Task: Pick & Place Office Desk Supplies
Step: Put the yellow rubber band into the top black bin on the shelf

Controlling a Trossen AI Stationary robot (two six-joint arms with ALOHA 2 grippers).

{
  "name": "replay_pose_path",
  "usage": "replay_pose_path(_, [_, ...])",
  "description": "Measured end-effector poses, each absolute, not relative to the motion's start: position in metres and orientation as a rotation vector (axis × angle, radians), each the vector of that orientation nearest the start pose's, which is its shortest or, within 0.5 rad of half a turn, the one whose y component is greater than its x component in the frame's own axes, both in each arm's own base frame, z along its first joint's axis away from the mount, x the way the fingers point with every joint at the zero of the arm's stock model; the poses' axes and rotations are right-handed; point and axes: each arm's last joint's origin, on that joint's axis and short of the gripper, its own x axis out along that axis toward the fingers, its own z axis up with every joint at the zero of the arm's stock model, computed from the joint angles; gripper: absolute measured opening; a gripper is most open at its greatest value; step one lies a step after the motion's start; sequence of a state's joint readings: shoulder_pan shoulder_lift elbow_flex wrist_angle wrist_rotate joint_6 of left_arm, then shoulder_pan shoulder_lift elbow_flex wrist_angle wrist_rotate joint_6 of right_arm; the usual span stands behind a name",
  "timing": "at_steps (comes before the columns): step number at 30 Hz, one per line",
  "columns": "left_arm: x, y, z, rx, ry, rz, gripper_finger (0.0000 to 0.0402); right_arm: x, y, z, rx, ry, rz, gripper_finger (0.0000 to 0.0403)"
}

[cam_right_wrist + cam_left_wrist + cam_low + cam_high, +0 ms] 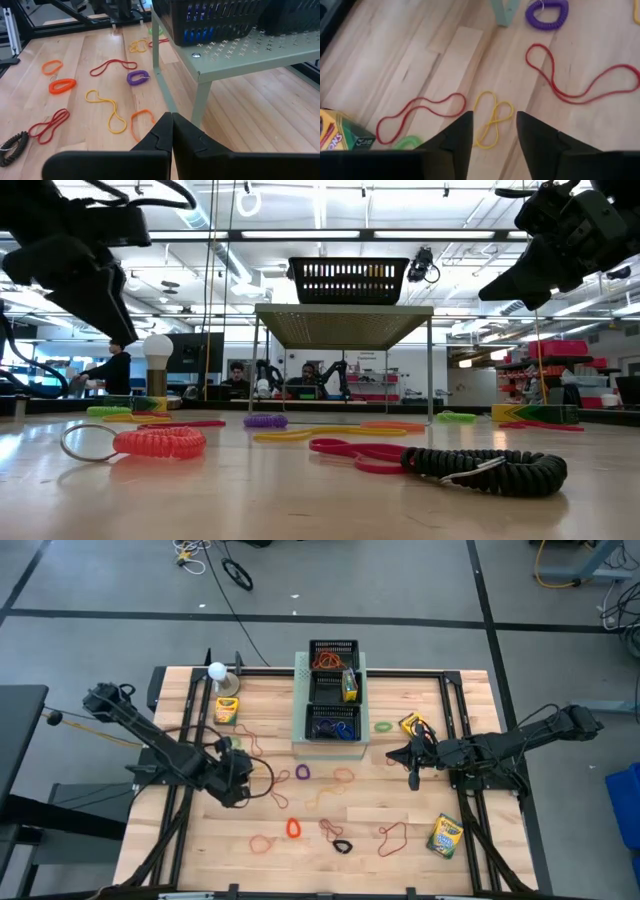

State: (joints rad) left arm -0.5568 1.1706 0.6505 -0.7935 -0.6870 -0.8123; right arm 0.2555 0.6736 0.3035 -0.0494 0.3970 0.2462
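Yellow rubber band (491, 119): twisted figure-eight loop lying flat on the worktop (200, 830), just ahead of the left gripper's fingers, untouched.
Red rubber band (417, 116): long loop on the worktop beside the yellow one, toward the crayon box (340, 132) at the left wrist view's edge.
Purple coil (547, 12): coiled loop near a leg of the pale-green stand (300, 705), beyond a second long red loop (580, 80).
Mesh trays (333, 722): three black trays in line on the pale-green stand at 12 o'clock of the worktop centre; the farthest tray (332, 655) holds orange bands, the nearest one blue bands.
Crayon boxes: one (350, 685) on the stand in the middle tray, one (226, 710) at 10 o'clock, one (444, 836) at 4 o'clock.
Loose bands: orange coil (293, 828) and black coil (342, 846) at 6 o'clock, green loop (383, 726) at 2 o'clock.
Left gripper (492, 145): at 9 o'clock, low above the worktop, jaws apart, nothing between them.
Right gripper (171, 132): at 3 o'clock, pointing toward the stand, jaws together, empty.
White ball on a stand (217, 672): at 11 o'clock near the far edge.
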Motion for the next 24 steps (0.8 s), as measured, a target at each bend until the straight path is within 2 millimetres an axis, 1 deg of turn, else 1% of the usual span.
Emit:
replay_pose_path(4, [0.165,-0.074,0.182,-0.022,0.926,0.490,0.0171,0.148,0.027,0.197,0.108,0.377,-0.187,0.0007])
replay_pose_path(6, [0.165,-0.069,0.174,-0.053,0.916,0.471,0.0171,0.148,0.027,0.197,0.108,0.377,-0.187,0.0007])
replay_pose_path(9, [0.160,-0.058,0.161,-0.059,0.925,0.474,0.0167,0.148,0.027,0.197,0.108,0.378,-0.187,0.0007])
replay_pose_path(13, [0.156,-0.045,0.159,-0.116,0.927,0.507,0.0164,0.148,0.027,0.197,0.108,0.378,-0.187,0.0007])
replay_pose_path(16, [0.157,-0.037,0.157,-0.180,0.945,0.513,0.0165,0.148,0.027,0.197,0.108,0.378,-0.187,0.0007])
replay_pose_path(18, [0.156,-0.032,0.154,-0.184,0.962,0.526,0.0168,0.148,0.027,0.197,0.108,0.378,-0.187,0.0007])
replay_pose_path(21, [0.159,-0.028,0.149,-0.188,0.957,0.529,0.0172,0.148,0.027,0.197,0.108,0.377,-0.187,0.0007])
replay_pose_path(24, [0.161,-0.025,0.145,-0.207,0.949,0.485,0.0177,0.148,0.027,0.197,0.108,0.378,-0.188,0.0007])
